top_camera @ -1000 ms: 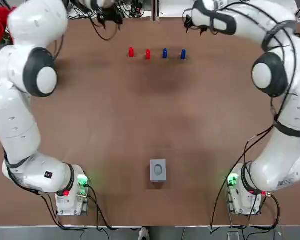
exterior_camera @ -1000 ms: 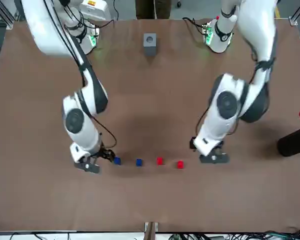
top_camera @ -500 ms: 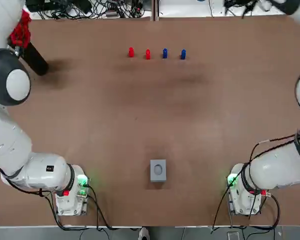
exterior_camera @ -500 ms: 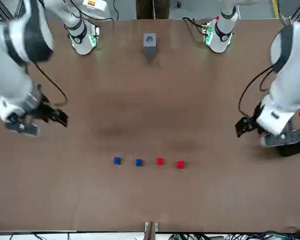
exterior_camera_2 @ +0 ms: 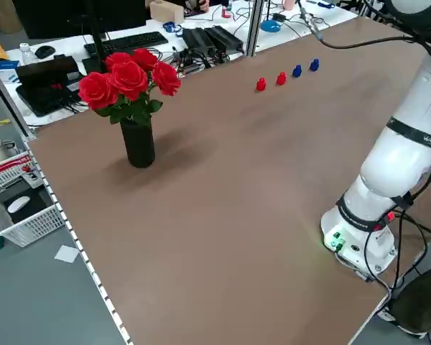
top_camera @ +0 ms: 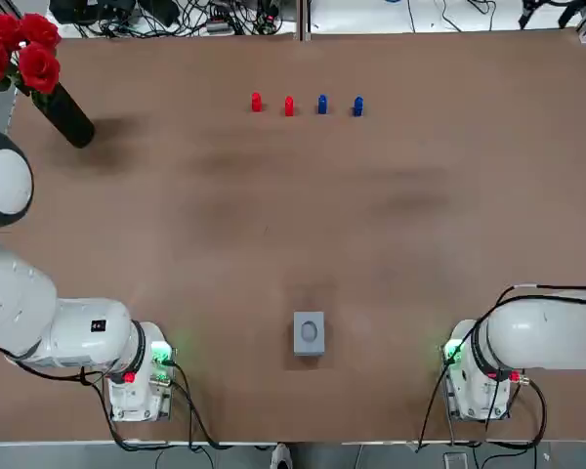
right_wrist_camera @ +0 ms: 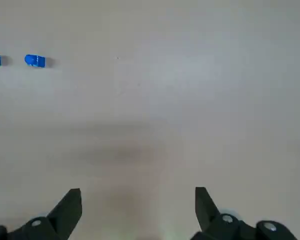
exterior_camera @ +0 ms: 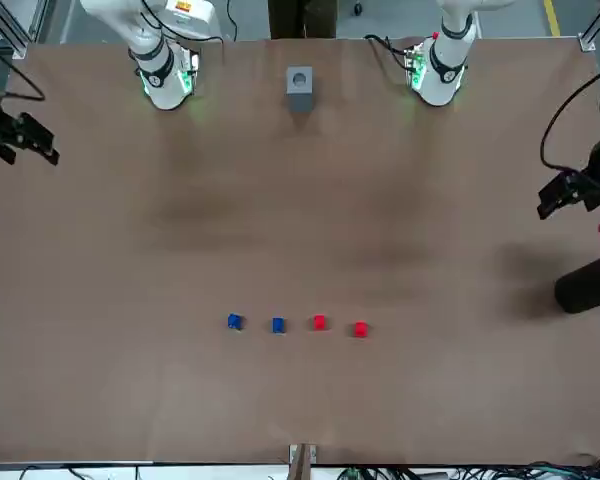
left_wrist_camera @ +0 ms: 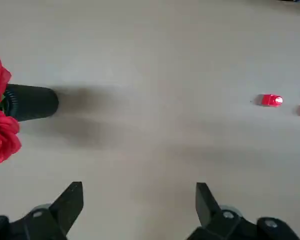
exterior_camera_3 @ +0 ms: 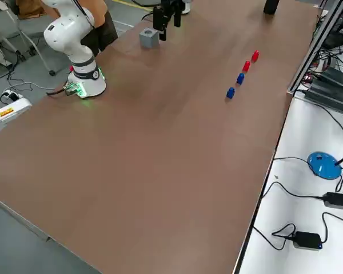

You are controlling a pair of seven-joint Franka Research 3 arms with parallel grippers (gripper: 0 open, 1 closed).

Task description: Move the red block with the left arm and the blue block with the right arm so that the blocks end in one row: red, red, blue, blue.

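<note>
We see a brown table (top_camera: 303, 225) with a vase of red roses (exterior_camera_2: 138, 140), a white bench (exterior_camera_3: 274, 228) alongside holding a blue disc (exterior_camera_3: 323, 164), grey floor (exterior_camera_2: 29, 302) below.

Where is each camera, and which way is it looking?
Top: overhead, looking down; both arm bases.
Front: across table, facing robot; both bases.
Left side: raised, robot's left, over black vase of roses; left arm.
Right side: raised, robot's right; right arm.
Left wrist: behind open left claw, toward red blocks.
Right wrist: behind open right claw, toward blue blocks.
Top and front share the grey box.
</note>
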